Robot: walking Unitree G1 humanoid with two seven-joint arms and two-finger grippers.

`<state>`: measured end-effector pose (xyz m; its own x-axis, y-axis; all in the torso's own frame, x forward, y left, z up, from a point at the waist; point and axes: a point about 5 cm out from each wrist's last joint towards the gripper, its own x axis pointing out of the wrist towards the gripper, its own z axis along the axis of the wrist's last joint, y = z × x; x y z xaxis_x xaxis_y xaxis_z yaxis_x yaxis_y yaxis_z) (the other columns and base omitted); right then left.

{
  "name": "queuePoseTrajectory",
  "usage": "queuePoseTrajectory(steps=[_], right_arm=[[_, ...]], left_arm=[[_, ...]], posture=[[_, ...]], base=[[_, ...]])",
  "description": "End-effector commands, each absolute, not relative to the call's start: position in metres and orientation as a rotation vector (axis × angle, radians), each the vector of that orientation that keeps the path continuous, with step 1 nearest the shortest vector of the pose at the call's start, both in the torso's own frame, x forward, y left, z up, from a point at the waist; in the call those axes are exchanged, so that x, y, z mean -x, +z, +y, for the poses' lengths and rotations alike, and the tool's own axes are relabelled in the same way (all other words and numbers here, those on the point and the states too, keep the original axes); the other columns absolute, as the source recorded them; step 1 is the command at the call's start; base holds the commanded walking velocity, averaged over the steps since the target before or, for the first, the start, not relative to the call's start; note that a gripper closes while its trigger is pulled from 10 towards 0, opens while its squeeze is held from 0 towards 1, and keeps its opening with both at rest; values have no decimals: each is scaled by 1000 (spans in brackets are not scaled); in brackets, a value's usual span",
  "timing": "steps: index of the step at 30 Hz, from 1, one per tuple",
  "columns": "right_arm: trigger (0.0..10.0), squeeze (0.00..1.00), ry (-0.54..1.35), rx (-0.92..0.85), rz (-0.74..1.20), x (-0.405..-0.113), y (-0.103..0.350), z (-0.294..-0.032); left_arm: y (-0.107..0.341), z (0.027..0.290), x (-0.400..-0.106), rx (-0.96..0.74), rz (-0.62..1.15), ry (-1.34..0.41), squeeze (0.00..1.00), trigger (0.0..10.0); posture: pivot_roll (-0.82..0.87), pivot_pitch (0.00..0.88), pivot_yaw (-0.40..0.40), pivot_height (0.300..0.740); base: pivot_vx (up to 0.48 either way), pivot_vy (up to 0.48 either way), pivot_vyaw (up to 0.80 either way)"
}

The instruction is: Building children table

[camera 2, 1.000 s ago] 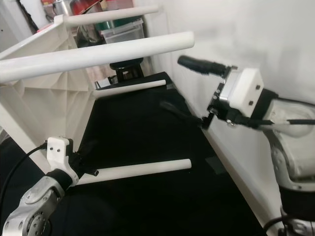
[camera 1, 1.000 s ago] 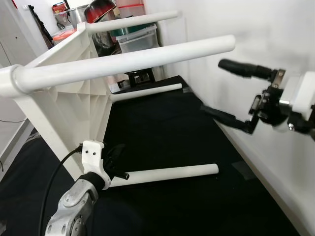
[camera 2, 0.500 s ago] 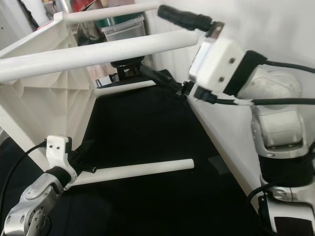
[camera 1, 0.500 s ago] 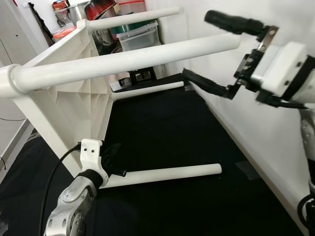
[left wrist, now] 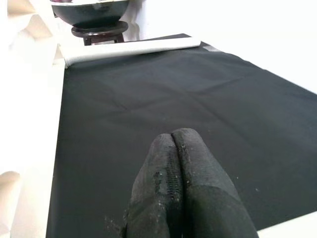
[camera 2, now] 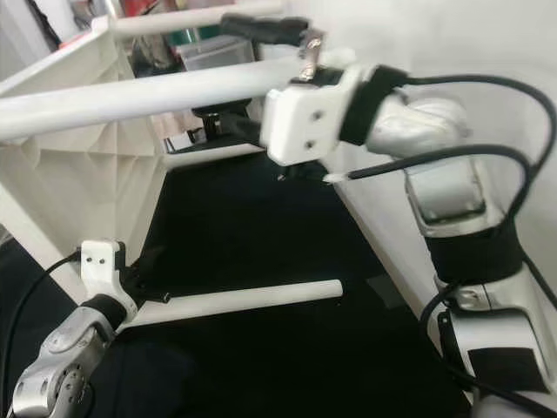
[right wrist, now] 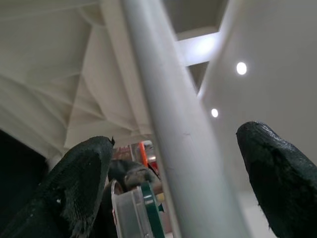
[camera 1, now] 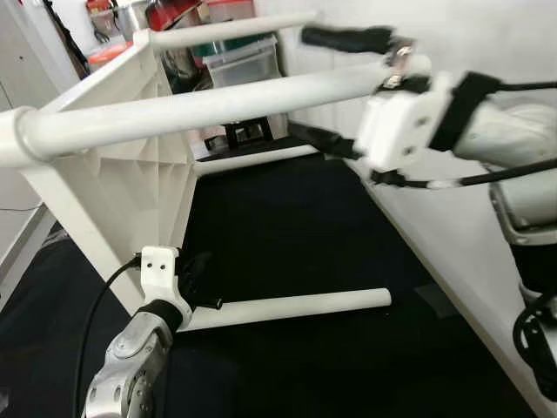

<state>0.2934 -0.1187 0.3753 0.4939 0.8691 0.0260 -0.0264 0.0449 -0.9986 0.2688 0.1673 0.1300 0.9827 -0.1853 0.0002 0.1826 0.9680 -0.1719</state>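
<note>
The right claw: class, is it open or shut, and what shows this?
Open. The right claw has one black finger above the upper table leg and one below, wide apart, neither touching it.

Smooth white plastic table (camera 1: 130,165) (ribbed underside), matt black cloth mat (camera 1: 296,235)

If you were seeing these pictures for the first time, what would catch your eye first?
The white table lying on its side on the black mat, legs pointing toward the wall. The right claw is open around the upper near leg, while the left claw, shut, sits by the lower near leg.
</note>
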Motion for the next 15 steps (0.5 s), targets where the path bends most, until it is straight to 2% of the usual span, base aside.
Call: queuePoseTrajectory(steps=[1,6,8,15], right_arm=[[10000,0,848,1415,-778,-298,371,-110],[10000,0,828,1455,-770,-304,373,-103],[10000,0,753,1463,-750,-313,382,-102],[10000,0,698,1482,-716,-320,386,-107]], left_arm=[[124,176,-267,173,34,-141,0,10000],[123,175,-267,182,31,-132,0,10000],[123,176,-267,185,25,-122,0,10000],[122,178,-266,189,21,-107,0,10000]], posture=[[-154,0,125,740],[-157,0,119,740],[-158,0,108,740],[-169,0,101,740]], base=[[0,0,0],[0,0,0],[0,0,0],[0,0,0]])
